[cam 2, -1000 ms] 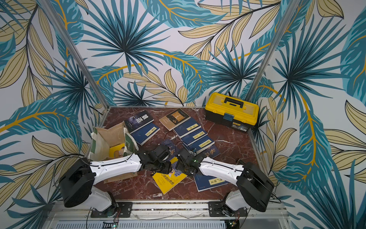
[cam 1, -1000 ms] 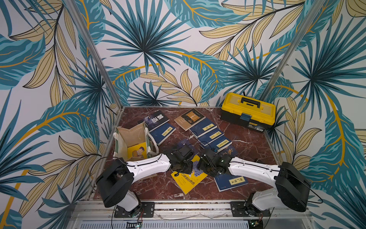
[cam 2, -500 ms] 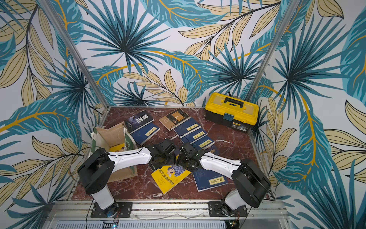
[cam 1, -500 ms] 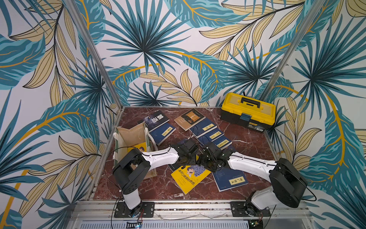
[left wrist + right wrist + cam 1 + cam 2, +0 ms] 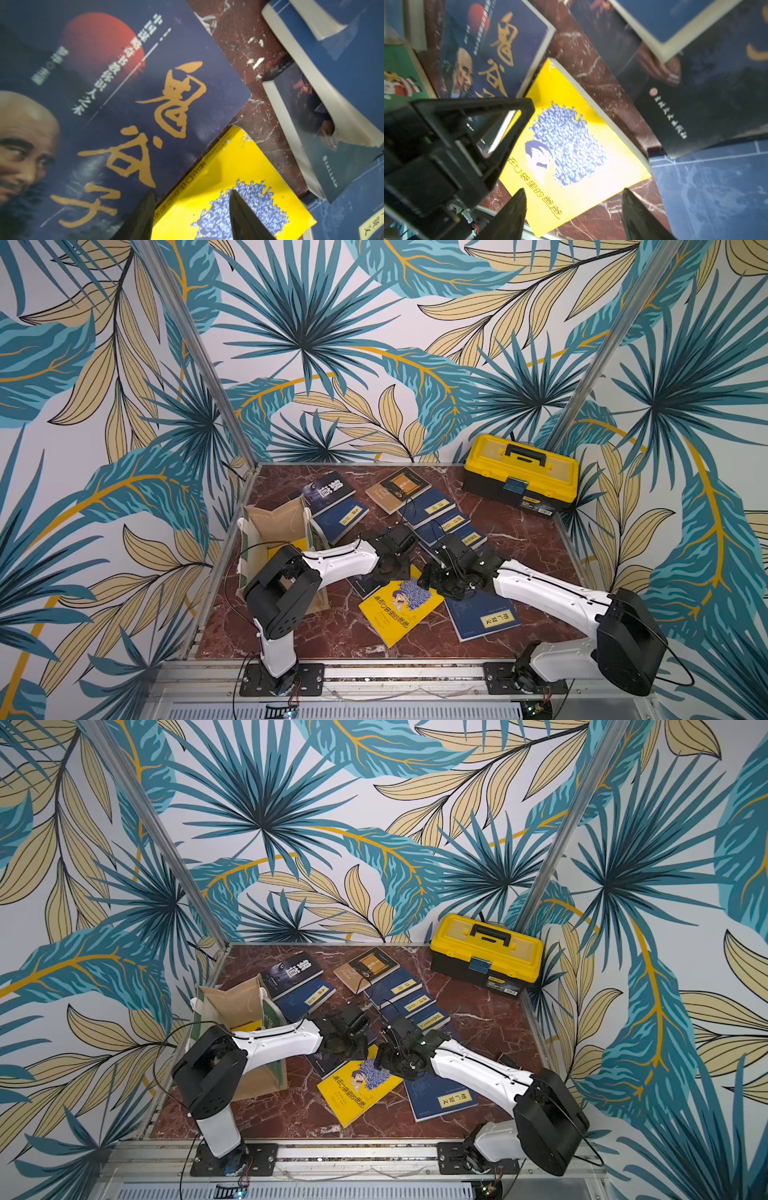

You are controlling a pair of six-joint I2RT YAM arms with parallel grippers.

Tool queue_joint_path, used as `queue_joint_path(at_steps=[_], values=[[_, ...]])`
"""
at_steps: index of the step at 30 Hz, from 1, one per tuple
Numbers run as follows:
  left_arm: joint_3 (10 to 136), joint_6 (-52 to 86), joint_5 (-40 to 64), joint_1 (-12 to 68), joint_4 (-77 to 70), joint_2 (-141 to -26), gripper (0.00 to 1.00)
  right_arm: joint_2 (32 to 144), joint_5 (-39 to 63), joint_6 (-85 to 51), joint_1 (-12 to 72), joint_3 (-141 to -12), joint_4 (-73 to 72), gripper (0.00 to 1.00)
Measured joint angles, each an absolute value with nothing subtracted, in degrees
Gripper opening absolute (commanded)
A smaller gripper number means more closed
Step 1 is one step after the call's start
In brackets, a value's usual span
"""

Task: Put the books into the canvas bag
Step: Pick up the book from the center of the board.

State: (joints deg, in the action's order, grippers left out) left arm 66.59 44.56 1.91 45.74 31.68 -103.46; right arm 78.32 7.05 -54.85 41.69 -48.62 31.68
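Note:
A bright yellow book (image 5: 395,610) (image 5: 353,1092) lies flat at front centre, its corner beside a dark navy book with gold calligraphy (image 5: 124,104). My left gripper (image 5: 390,568) (image 5: 192,192) hovers open over that corner of the yellow book (image 5: 218,166), holding nothing. My right gripper (image 5: 432,578) (image 5: 573,190) stands open, facing it over the yellow book (image 5: 571,145), also empty. The canvas bag (image 5: 276,520) (image 5: 232,998) stands open at the left, something yellow inside. Several navy books (image 5: 453,522) and a tan-brown book (image 5: 397,487) lie behind the grippers.
A yellow-and-black toolbox (image 5: 521,472) sits at the back right. A navy book with a yellow label (image 5: 482,616) lies under the right arm. Two dark books (image 5: 332,491) lie behind the bag. Patterned walls enclose the marble table (image 5: 519,539) on three sides.
Both grippers have moved a little toward the back, off the middle of the yellow book. The left jaws have widened. The left arm's elbow has swung inward. The yellow book has barely moved.

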Motion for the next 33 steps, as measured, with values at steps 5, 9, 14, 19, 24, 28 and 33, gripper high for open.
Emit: queue_joint_path(at_steps=[5,9,14,19,24,28,33], values=[[66.39,43.05,2.59,46.17,33.01,-103.02,0.55,79.35,8.67,-55.70,41.71,-47.42,33.93,0.72],[64.82,42.30,2.63,47.77,33.39,-102.21,0.55,79.66,8.97,-58.39,41.98,-45.15,33.36,0.71],[62.46,41.82,3.09,48.47,33.76,-101.84,0.55,81.82,8.82,-63.72,44.71,-42.11,30.55,0.70],[59.94,41.34,4.54,48.40,32.27,-100.22,0.56,83.42,7.86,-68.64,49.25,-41.56,26.33,0.65],[55.99,40.91,7.05,47.27,27.97,-97.60,0.56,85.38,7.11,-71.24,50.13,-42.63,24.03,0.52],[51.24,40.93,11.33,44.73,23.35,-94.37,0.53,87.50,6.28,-71.33,50.13,-44.49,24.80,0.44],[48.84,40.75,16.03,41.85,21.06,-92.92,0.50,90.63,7.44,-69.78,48.86,-47.81,27.55,0.36]])
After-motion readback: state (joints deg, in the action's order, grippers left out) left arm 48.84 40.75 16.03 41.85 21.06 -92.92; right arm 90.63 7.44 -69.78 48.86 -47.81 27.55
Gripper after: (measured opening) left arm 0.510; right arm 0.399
